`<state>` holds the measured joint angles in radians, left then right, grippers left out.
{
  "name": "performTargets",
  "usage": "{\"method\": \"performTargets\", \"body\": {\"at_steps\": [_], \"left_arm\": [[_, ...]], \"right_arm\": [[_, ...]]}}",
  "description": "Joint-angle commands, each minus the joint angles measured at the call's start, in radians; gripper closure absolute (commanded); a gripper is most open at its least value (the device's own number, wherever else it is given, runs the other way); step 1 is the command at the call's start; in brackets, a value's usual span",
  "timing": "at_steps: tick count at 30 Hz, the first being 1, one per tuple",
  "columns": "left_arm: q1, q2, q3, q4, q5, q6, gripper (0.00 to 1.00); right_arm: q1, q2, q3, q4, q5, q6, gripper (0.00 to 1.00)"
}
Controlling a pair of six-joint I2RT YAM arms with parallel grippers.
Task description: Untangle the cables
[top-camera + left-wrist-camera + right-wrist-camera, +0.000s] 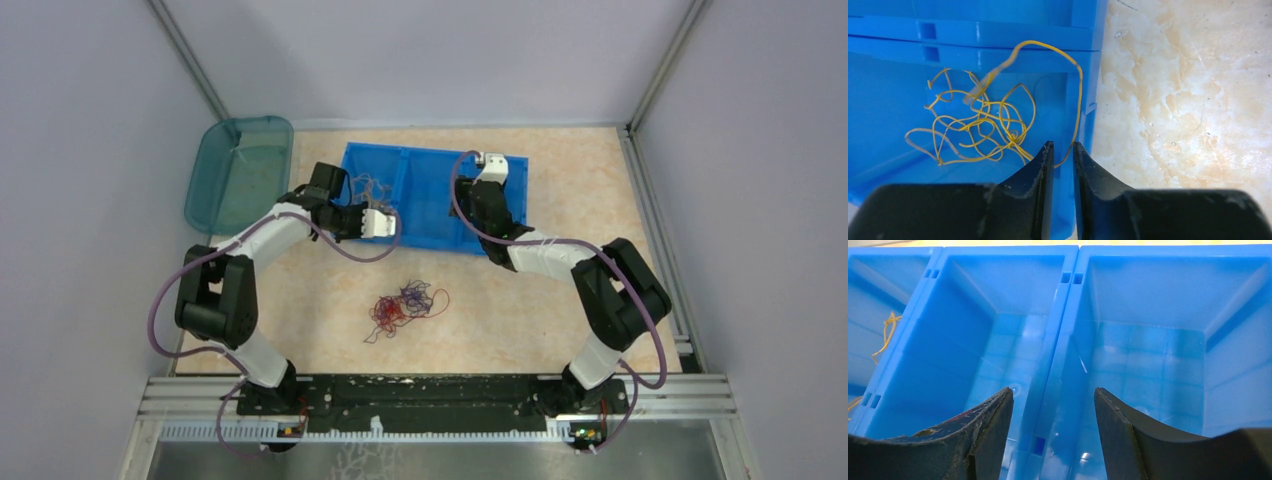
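Black rail point(430, 390) edges marbled beige table point(520, 320) bearing cables point(405, 308), walls point(90, 150) pale.

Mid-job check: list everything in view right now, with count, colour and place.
Yellow cables: one tangle, orange-yellow, in the bin's left compartment; one strand arches towards the left fingers.
Loose cables: one tangle, red and dark purple, on the table between the arms.
Blue bin: one, three compartments, far centre; no cables visible in the other two.
Tub: one, translucent teal, far left.
Table: one, beige marbled.
Left fingers: two, black, narrowly apart, yellow strand entering their gap.
Right fingers: two, black, wide apart, above a bin divider.
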<state>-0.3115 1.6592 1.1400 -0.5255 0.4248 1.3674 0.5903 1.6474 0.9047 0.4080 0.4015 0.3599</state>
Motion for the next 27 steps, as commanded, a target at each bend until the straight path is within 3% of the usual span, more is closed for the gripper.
{"method": "performTargets", "body": {"at_steps": [1,6,13,17,19,22,25,27], "left_arm": [[0.005,-0.065,-0.056,0.126,0.035,-0.02,0.7],[0.005,-0.068,-0.076,0.125,0.049,-0.033,0.68],[0.012,-0.058,-0.048,0.138,0.041,-0.103,0.86],[0.025,-0.053,-0.002,0.042,0.074,-0.083,0.89],[0.031,-0.043,0.062,-0.06,0.137,-0.095,0.79],[0.031,-0.061,0.101,-0.117,0.265,-0.188,0.43],[0.024,-0.077,0.049,-0.08,0.361,-0.297,0.3],[-0.006,-0.071,0.01,-0.066,0.345,-0.316,0.28]], "right_arm": [[-0.007,-0.003,-0.001,0.065,-0.019,0.012,0.39],[-0.007,-0.002,-0.021,0.078,-0.031,0.026,0.42],[-0.007,-0.003,-0.042,0.086,-0.034,0.035,0.47],[-0.008,-0.002,-0.052,0.092,-0.035,0.037,0.48],[-0.007,-0.002,-0.055,0.095,-0.036,0.037,0.48],[-0.007,-0.003,-0.06,0.1,-0.037,0.039,0.48],[-0.007,-0.003,-0.063,0.104,-0.036,0.039,0.48],[-0.007,-0.002,-0.064,0.106,-0.037,0.04,0.48]]}}
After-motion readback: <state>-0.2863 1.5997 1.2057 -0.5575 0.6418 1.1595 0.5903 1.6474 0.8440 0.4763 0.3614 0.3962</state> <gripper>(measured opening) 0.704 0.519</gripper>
